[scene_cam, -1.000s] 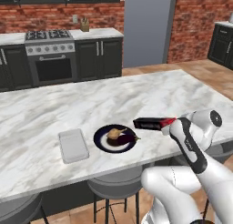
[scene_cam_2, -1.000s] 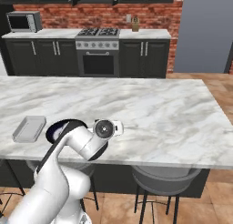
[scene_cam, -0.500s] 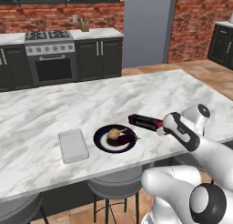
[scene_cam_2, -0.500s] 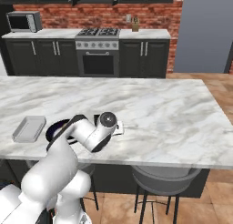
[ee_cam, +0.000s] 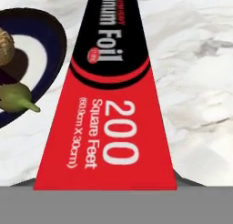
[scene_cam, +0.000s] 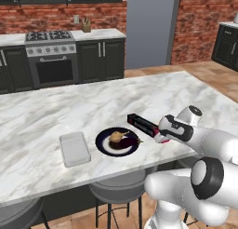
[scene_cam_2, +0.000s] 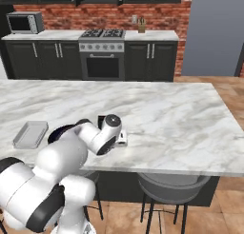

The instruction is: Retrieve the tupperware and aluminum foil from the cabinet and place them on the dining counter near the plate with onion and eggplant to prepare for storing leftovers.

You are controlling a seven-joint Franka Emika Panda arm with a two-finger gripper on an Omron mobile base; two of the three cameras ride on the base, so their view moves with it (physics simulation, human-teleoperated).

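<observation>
You see the tool (scene_cam: 160, 136) low over the table (scene_cam: 56, 111) at the red end of the aluminum foil (scene_cam: 143, 125), and I cannot tell if its fingers grip the box or stand free of it, because the fingers are hidden. The aluminum foil lies flat on the marble, just beside the right rim of the plate (scene_cam: 103, 147), which carries the onion (scene_cam: 115, 137) and the eggplant (scene_cam: 130, 142); in the hand view the box (ee_cam: 109, 104) runs away from the camera with the plate rim (ee_cam: 57, 50) at its left. The tupperware (scene_cam: 74, 149) rests on the table just beside the plate on its left side, and behind the table you have the stove (scene_cam: 51, 58) at the brick wall.
</observation>
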